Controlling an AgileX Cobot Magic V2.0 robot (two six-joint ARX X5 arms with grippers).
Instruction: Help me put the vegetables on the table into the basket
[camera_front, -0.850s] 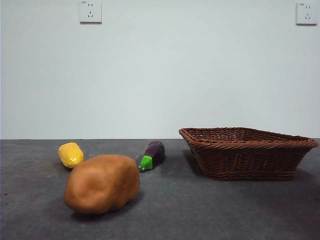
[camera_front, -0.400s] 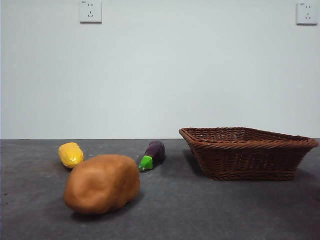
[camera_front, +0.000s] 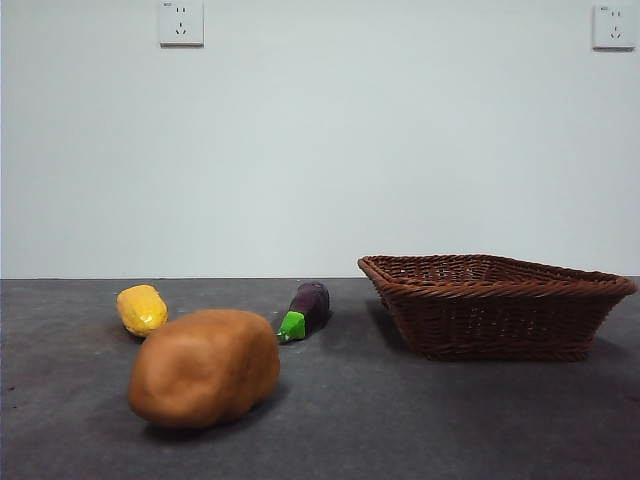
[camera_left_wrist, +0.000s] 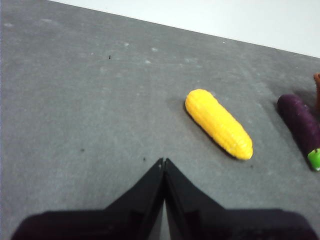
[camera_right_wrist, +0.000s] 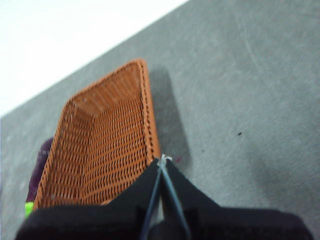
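Note:
On the dark grey table (camera_front: 400, 420) lie a lumpy orange-brown potato (camera_front: 205, 367), a yellow corn piece (camera_front: 141, 309) and a purple eggplant (camera_front: 305, 309) with a green stem. The brown wicker basket (camera_front: 495, 305) stands to the right with nothing in it. No arm shows in the front view. My left gripper (camera_left_wrist: 164, 162) is shut and hangs above bare table, short of the corn (camera_left_wrist: 218, 123), with the eggplant (camera_left_wrist: 302, 126) at the picture's edge. My right gripper (camera_right_wrist: 163, 160) is shut, short of the basket.
A white wall with two sockets (camera_front: 181, 22) closes off the back of the table. Open table surface lies in front of the potato and between the eggplant and the basket.

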